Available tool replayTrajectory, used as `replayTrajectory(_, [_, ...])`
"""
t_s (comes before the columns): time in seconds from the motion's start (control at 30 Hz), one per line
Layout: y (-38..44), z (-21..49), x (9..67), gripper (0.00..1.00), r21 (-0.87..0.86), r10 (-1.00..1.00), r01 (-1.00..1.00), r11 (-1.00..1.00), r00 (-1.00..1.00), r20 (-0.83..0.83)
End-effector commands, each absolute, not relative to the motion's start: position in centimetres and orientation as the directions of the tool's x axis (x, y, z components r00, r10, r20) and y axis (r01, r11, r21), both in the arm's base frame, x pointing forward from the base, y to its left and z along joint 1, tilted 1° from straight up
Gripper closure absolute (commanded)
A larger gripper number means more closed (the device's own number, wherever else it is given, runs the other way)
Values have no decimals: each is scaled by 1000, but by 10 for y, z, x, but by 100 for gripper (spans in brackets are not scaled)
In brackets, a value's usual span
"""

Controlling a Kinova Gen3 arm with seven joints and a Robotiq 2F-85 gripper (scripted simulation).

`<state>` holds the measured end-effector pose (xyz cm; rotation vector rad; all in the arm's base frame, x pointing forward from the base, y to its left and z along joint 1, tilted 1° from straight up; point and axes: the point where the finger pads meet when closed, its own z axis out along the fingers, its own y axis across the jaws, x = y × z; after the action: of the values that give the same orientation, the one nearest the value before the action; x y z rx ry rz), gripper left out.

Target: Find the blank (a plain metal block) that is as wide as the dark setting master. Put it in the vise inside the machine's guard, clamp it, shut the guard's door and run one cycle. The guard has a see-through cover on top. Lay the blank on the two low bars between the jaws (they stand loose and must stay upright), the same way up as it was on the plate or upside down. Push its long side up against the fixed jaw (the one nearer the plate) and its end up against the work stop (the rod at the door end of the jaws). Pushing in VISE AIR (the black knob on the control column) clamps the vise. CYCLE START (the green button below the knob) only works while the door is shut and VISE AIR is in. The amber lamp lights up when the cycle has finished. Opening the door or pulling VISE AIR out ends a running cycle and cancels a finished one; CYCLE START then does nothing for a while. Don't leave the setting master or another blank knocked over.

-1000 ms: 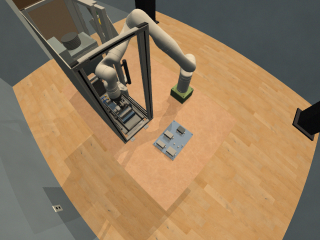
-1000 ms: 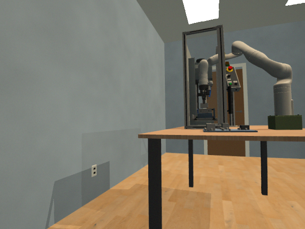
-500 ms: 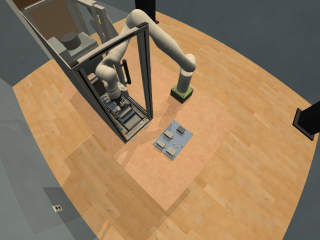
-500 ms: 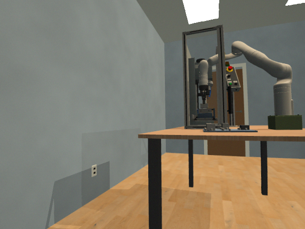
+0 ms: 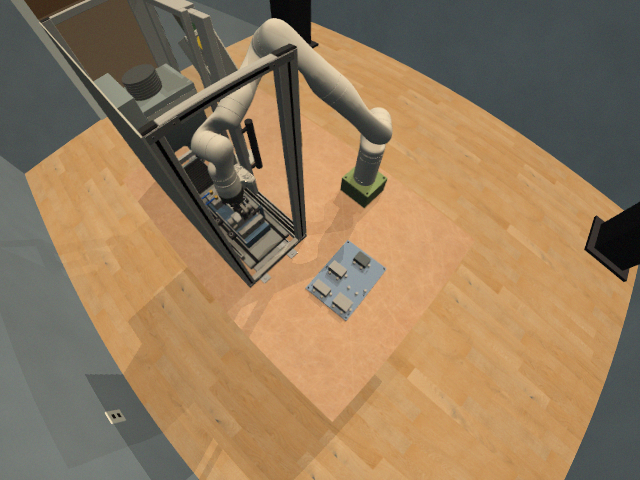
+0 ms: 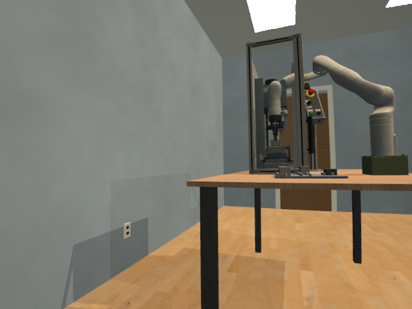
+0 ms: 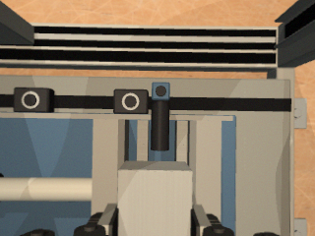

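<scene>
Jaws (image 5: 247, 209) (image 6: 275, 136) (image 7: 155, 223) gripping a pale metal blank (image 6: 275, 143) (image 7: 155, 202) above the vise (image 6: 277, 155) (image 7: 207, 147), within the guard (image 5: 294, 139) (image 6: 298, 100). On the table (image 5: 413, 248) (image 6: 232, 181), the blue plate (image 5: 356, 279) (image 6: 319, 176) bears the dark setting master (image 5: 361, 259) (image 6: 330, 171) and three paler blocks (image 5: 337, 270) (image 6: 284, 170).

Across the earlier top and exterior pictures and now, any change at the hand (image 5: 247, 210) (image 6: 275, 136) (image 7: 155, 221) and its pale block (image 6: 275, 143) (image 7: 155, 202), left of centre from above and right of centre from the side, is perhaps a slight shift, too small to make out surely.
</scene>
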<state>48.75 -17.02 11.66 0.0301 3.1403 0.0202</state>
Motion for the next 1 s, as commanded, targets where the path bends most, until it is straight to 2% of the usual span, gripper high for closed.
replayTrajectory(0.0, [-169,115,488,90,11,19,19,1000,-1000,-2])
replayTrajectory(0.97, [-171,112,488,90,11,19,19,1000,-1000,-2])
